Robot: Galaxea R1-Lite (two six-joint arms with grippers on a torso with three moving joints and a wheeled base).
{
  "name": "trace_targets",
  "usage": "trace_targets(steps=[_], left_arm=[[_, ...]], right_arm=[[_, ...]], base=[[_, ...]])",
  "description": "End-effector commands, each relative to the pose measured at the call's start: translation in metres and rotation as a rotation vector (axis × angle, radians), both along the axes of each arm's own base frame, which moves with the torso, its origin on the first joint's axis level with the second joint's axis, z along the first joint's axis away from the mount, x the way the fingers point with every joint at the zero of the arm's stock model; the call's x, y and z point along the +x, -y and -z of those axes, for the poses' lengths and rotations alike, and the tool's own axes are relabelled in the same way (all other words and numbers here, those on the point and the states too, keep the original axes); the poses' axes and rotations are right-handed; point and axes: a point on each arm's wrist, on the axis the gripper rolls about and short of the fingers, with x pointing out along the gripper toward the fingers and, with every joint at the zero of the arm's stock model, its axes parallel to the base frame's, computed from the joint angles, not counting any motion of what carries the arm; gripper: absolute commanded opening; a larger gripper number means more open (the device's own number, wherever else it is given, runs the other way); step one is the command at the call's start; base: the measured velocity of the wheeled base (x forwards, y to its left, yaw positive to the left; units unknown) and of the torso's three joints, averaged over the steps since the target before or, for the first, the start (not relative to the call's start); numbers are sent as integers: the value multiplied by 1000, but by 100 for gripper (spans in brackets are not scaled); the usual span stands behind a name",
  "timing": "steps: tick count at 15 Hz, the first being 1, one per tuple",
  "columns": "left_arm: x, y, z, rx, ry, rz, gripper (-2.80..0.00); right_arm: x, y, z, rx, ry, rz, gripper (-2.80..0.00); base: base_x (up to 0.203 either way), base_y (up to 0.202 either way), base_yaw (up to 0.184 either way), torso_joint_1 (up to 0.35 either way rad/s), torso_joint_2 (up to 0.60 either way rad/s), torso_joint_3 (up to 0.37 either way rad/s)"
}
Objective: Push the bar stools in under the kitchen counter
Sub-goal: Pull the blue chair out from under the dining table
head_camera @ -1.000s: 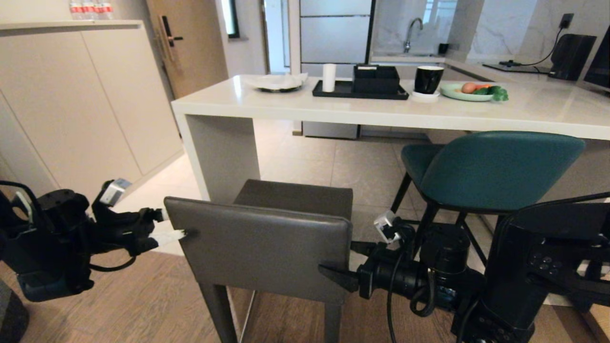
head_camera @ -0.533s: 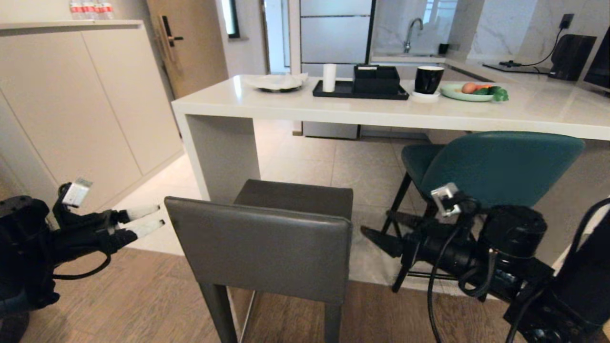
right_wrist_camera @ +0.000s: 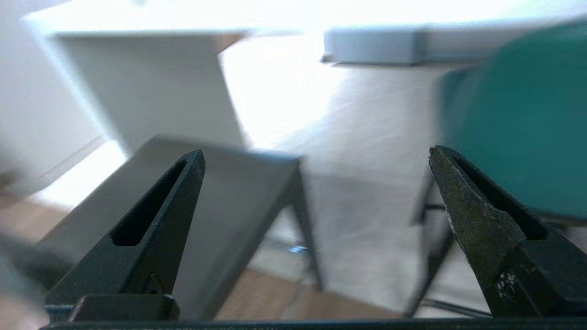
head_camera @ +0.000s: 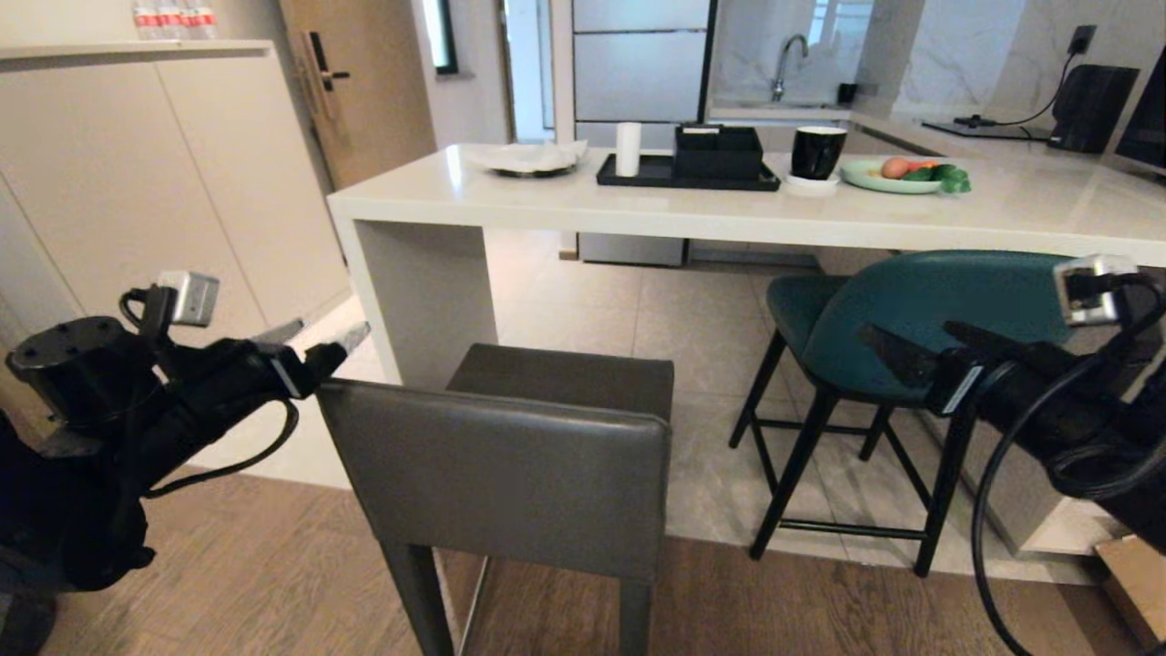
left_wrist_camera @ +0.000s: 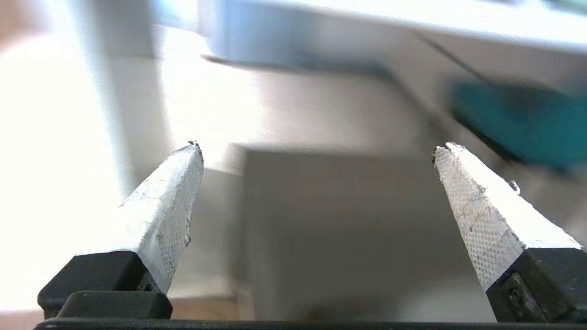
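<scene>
The dark-grey bar stool (head_camera: 510, 474) stands nearest me, its low square back towards me and its seat just short of the kitchen counter (head_camera: 638, 214). To its right the teal bar stool (head_camera: 938, 310) has its seat partly under the counter edge. My left gripper (head_camera: 328, 335) hovers open at the top left corner of the grey stool's back, holding nothing. Over on the right, my right gripper (head_camera: 911, 339) is open and empty in front of the teal stool's back. The left wrist view shows the grey stool (left_wrist_camera: 348, 229) between the white fingers (left_wrist_camera: 169, 206). The right wrist view shows both the grey stool (right_wrist_camera: 238, 183) and the teal stool (right_wrist_camera: 518, 119).
On the counter sit a black tray (head_camera: 688, 173), a black cup (head_camera: 817, 150), a covered plate (head_camera: 528, 157) and a green plate of food (head_camera: 902, 175). A beige cabinet wall (head_camera: 137, 191) runs along the left. A cardboard box (head_camera: 1134, 583) lies at the lower right.
Both grippers left the sides of the grey stool's back and rose. The left turned and now sits at the back's top left corner; the right swung right, before the teal stool.
</scene>
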Motion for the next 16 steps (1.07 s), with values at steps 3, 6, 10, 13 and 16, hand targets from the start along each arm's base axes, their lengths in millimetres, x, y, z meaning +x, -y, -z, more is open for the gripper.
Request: trace_targets(steps=[3,6,10,13,16], left_arm=[[-43,2,-66,-25,138,-236,0],[-97,3,-95,-23,170,-241,0],[-193,11,-121,-6,208,-160,0],[-263,18,-121,9,193,-78,0],[-316,22,-109,18,191,-12,0]], right_arm=[[-45,22,-48,-24,118,178,0],[-83,28,-65,-44,185,241,0],[-149,38,-72,-55,221,275,0],[-189,44,-60,-69,263,351,0],[-226,45,-41,-91,261,378,0]], base=[[0,0,0,0,0,0],[0,0,0,0,0,0],[0,0,0,0,0,0],[0,0,0,0,0,0],[0,0,0,0,0,0]])
